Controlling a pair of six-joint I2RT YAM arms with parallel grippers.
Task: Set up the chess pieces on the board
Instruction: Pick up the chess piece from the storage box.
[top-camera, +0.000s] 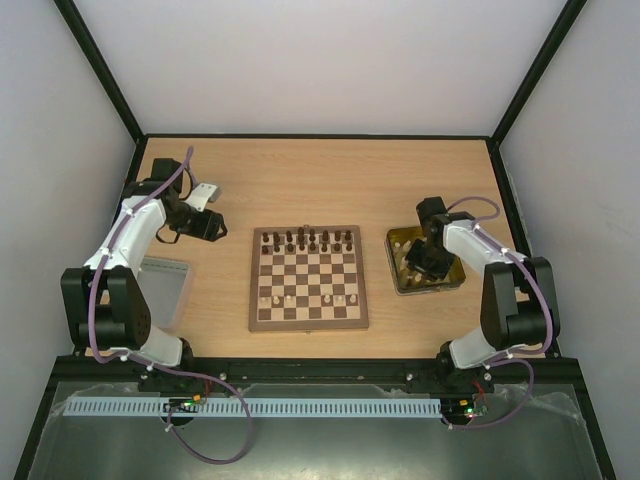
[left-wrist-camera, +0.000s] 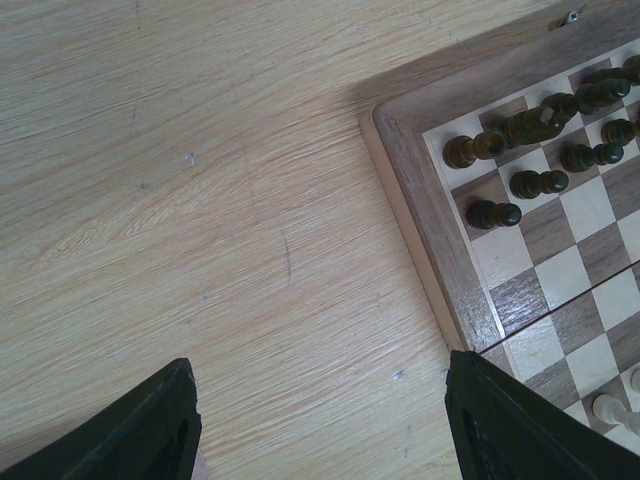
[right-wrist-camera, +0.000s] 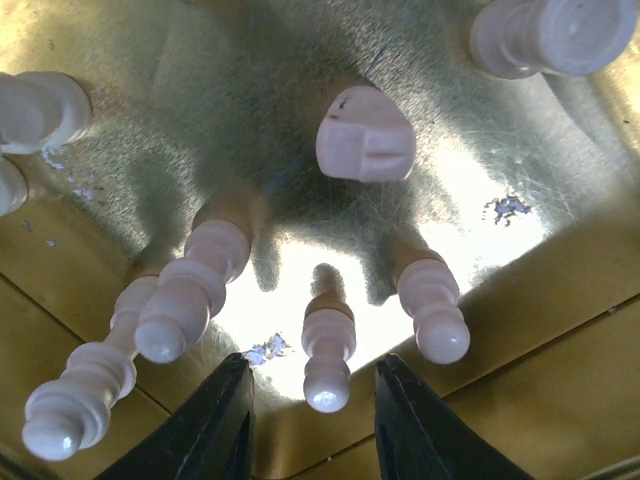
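Holds left gripper released and empty at nine o'clock of the board, probably to stay clear. Ranks dark chess pieces upright along twelve o'clock. At three o'clock, straddles a cream pawn in the tray with right gripper; cannot tell whether clenched. Long axis vertical, head up, suiting a pinch.

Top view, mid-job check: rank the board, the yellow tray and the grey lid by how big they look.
1. The board, clearly largest.
2 and 3. The tray and the lid look close in size. Both are partly hidden, so I won't rank one above the other.
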